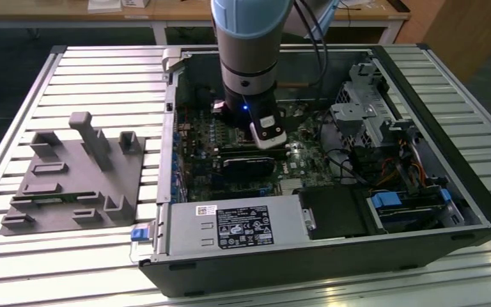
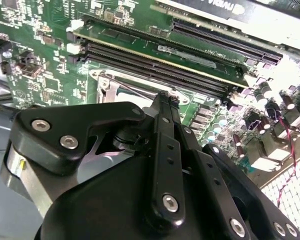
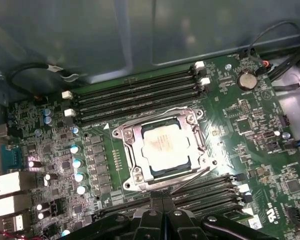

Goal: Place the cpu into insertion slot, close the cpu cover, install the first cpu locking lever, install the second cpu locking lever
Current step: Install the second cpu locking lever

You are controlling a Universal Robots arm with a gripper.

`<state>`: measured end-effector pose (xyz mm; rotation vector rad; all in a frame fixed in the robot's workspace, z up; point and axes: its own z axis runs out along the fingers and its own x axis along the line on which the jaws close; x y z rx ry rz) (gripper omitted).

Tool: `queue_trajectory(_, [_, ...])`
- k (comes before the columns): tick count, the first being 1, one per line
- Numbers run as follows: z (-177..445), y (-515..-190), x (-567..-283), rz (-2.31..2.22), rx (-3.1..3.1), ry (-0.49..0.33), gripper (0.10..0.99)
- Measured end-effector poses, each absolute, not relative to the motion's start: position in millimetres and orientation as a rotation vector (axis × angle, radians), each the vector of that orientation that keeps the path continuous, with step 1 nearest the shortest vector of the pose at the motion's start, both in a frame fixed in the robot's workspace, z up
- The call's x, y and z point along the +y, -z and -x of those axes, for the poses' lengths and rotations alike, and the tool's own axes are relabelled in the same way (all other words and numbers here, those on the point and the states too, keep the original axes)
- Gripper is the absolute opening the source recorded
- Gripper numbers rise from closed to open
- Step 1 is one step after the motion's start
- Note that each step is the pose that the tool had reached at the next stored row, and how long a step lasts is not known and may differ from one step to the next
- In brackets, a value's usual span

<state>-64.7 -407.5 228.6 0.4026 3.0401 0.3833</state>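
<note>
The cpu (image 3: 162, 147), pale and square, lies in the insertion slot (image 3: 121, 134) on the green board. The cpu cover (image 3: 135, 150), a silvery frame, lies down around it. A thin wire locking lever (image 3: 190, 181) angles out from the socket's edge nearest my fingers; whether it is latched I cannot tell. My gripper (image 3: 162, 197) is shut, its black fingertips pressed together just beside that edge with nothing seen between them. In the second wrist view the gripper (image 2: 165, 97) hangs over a corner of the slot (image 2: 107, 85). In the exterior view the gripper (image 1: 267, 137) reaches down into the open computer case.
Long black memory slots (image 3: 135, 97) run on both sides of the socket. A black card (image 1: 245, 163), the power supply (image 1: 228, 227) and a drive cage (image 1: 365, 115) crowd the case. A grey fixture (image 1: 75, 179) sits on the slatted table at the exterior view's left.
</note>
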Motion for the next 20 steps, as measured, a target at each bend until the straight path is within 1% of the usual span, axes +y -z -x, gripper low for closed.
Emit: queue_trajectory(20, [70, -214, -411, -0.414, 3.069, -0.417, 0.114])
